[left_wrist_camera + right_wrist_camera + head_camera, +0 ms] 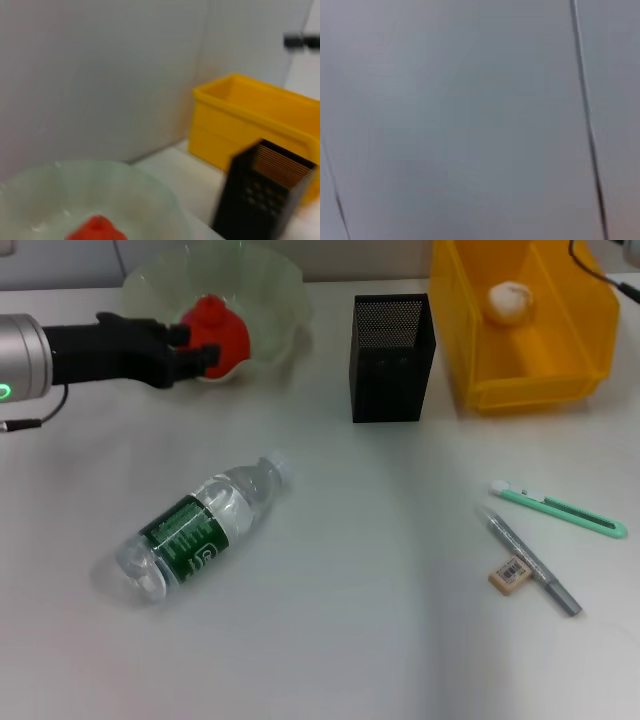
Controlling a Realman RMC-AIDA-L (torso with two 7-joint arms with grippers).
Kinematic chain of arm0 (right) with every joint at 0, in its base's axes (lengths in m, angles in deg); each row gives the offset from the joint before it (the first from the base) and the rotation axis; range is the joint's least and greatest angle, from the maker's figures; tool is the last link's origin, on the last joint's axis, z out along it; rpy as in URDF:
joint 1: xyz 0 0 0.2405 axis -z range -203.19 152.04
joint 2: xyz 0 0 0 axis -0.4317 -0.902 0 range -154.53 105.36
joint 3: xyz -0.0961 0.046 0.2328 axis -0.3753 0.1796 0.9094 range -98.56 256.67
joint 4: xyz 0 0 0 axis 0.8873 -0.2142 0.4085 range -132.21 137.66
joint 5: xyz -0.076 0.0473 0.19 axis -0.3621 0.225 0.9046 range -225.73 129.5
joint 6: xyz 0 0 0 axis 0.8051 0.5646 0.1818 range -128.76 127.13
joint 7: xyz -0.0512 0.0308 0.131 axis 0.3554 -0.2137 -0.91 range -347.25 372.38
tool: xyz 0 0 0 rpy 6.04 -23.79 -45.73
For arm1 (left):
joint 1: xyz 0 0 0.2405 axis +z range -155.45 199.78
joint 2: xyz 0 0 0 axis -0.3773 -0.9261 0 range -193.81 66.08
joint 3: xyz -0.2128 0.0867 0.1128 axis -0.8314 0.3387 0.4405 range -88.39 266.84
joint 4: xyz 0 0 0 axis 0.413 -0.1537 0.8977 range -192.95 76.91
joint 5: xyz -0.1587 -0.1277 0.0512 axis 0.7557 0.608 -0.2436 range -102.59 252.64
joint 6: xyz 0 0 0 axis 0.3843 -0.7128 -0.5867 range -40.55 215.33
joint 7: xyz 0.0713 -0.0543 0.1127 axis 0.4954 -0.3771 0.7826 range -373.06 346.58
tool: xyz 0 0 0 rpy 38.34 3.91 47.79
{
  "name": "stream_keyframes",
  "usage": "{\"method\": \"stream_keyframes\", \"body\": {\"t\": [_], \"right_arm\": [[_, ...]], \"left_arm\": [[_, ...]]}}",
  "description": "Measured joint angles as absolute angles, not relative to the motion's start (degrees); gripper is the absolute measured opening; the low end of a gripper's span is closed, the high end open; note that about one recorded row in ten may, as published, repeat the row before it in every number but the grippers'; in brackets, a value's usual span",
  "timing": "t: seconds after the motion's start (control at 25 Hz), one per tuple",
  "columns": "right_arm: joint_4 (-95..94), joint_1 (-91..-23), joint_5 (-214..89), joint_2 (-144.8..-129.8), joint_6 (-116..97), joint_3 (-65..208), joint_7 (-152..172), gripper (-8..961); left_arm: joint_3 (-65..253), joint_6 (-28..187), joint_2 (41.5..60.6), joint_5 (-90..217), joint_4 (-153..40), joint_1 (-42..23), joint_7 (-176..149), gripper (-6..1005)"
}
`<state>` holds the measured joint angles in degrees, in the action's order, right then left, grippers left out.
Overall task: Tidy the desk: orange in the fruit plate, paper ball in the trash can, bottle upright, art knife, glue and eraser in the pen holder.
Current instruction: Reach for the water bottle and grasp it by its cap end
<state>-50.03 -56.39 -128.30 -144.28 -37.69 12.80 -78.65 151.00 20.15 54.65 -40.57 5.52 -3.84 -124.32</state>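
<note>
1. One orange point(218, 332), reddish in tone, is seen inside the single translucent green fruit plate point(270, 285) at the far left of the desk point(340, 640).
2. One left gripper point(196, 347) is reached in from the left; its black fingers are held part open above the orange, over the plate.
3. One clear water bottle point(200, 525) with a green label is lying on its side on the desk, well apart from the plate, its cap pointed toward the far side.
4. One black mesh pen holder point(392, 355) is stood upright between the plate and the yellow bin.
5. One yellow trash can point(525, 325) is placed at the far right, with one white paper ball point(509, 300) inside it.
6. On the right of the desk, three small items are found: one green art knife point(558, 509), one grey glue pen point(532, 562) and one eraser point(510, 574), the eraser just beside the glue pen.
7. The right gripper is partly seen at the upper right edge of the left wrist view; its wrist view shows only a plain grey surface.
</note>
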Motion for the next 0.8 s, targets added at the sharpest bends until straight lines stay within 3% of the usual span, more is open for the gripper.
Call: {"method": "stream_keyframes", "body": {"t": [0.28,0.8], "right_arm": [[-40.7,-57.2,-103.7,-143.68,-51.6,13.2,-53.1,711],[-37.9,-60.7,-127.0,-141.32,-61.4,12.8,-71.2,710]], "left_arm": [[155.0,14.1,54.68,-47.1,8.3,-3.6,-131.9,557],[166.1,20.0,54.92,-47.7,6.4,-4.3,-133.1,565]]}}
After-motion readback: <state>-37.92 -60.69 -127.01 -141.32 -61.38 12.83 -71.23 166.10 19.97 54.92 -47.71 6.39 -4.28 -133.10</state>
